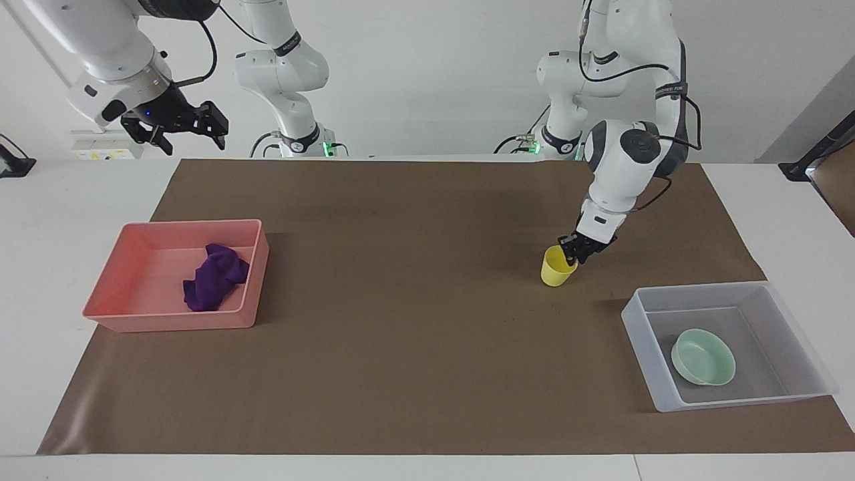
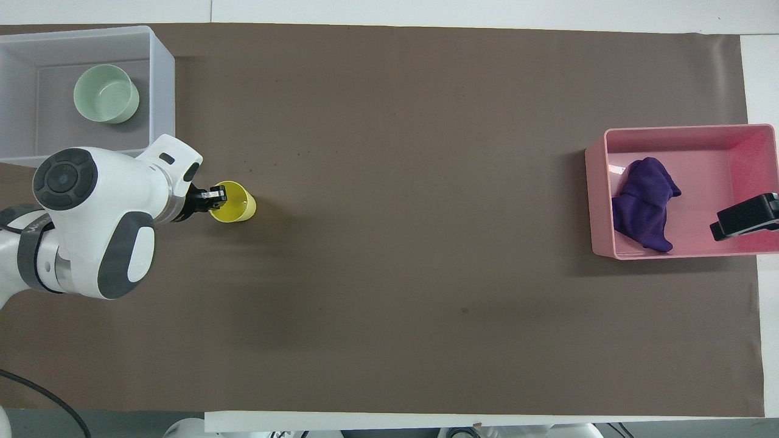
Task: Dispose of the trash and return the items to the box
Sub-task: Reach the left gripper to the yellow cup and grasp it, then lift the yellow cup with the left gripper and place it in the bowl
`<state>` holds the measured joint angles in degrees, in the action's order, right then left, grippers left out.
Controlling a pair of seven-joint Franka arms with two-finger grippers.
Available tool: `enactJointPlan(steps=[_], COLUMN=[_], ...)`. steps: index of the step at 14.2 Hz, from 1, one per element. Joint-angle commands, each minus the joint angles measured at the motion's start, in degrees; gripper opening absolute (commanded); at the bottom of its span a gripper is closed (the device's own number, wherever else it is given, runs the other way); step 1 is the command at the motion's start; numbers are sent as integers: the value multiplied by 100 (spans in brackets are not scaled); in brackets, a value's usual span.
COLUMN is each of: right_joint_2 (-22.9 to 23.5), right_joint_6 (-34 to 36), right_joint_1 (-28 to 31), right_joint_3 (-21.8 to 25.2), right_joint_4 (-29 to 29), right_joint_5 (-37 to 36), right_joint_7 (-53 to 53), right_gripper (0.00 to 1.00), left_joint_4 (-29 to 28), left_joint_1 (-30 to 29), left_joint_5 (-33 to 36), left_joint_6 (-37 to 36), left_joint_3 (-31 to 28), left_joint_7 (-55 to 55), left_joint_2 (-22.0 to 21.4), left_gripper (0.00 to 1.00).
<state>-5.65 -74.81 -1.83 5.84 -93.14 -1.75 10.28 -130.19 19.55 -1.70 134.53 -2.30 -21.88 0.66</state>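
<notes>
The yellow cup (image 1: 556, 270) (image 2: 234, 207) stands upright on the brown mat, a little nearer to the robots than the box. My left gripper (image 1: 573, 252) (image 2: 216, 196) is down at the cup's rim and shut on its wall, one finger inside. The translucent box (image 1: 695, 288) (image 2: 161, 91) sits at the left arm's end of the table with the mint-green bowl (image 1: 703, 357) (image 2: 106, 94) in it. My right gripper (image 1: 180, 127) (image 2: 745, 217) hangs open and empty, high over the right arm's end.
A pink tray (image 1: 170, 321) (image 2: 669, 131) at the right arm's end holds a crumpled purple cloth (image 1: 215, 277) (image 2: 645, 204). The brown mat (image 1: 401, 334) covers most of the table.
</notes>
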Motion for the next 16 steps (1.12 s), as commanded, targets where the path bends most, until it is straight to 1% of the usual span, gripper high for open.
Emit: enactJointPlan(steps=[1,2,4,5,7,8,9,11,12,13,15,16], right_joint_2=[-85,-85,-85,-94,-94,-94,-94,-94,-85,-85,-85,-94], right_joint_6=[-60,-51,-33,-33,-33,-25,-24,-24,-24,-24,-24,-16], right_joint_1=[69,60,60,68,69,69,69,69,69,69,69,69], right_joint_3=[-30,-30,-30,-30,-30,-30,-30,-30,-30,-30,-30,-30], right_joint_4=[-108,-116,-108,-108,-116,-108,-108,-108,-108,-108,-108,-108], right_joint_5=[-19,-19,-19,-19,-19,-19,-19,-19,-19,-19,-19,-19], right_joint_7=[115,115,115,115,115,115,115,115,115,115,115,115], right_gripper=[100,100,100,100,100,100,100,100,100,100,100,100], left_joint_4=[-86,-16,352,589,1386,1948,2406,3023,3278,3446,3806,4025], left_joint_1=[137,145,137,137,23,-134,-423,-985,-1406,-1654,-1884,-2094], left_joint_5=[47,47,47,38,38,38,38,38,29,38,82,82], left_joint_6=[74,39,-232,-452,-1310,-1759,-2085,-2089,-1888,-1573,-1167,-1026], left_joint_3=[-68,-68,-68,-68,-121,-147,-148,-148,-148,-130,-156,-156], left_joint_7=[-132,-159,-159,-159,-80,59,409,1217,1465,1580,1747,1879], left_joint_2=[-48,-39,39,5,-22,57,249,583,811,1100,1724,2014], left_gripper=[0,0,0,0,0,0,0,0,0,0,0,0])
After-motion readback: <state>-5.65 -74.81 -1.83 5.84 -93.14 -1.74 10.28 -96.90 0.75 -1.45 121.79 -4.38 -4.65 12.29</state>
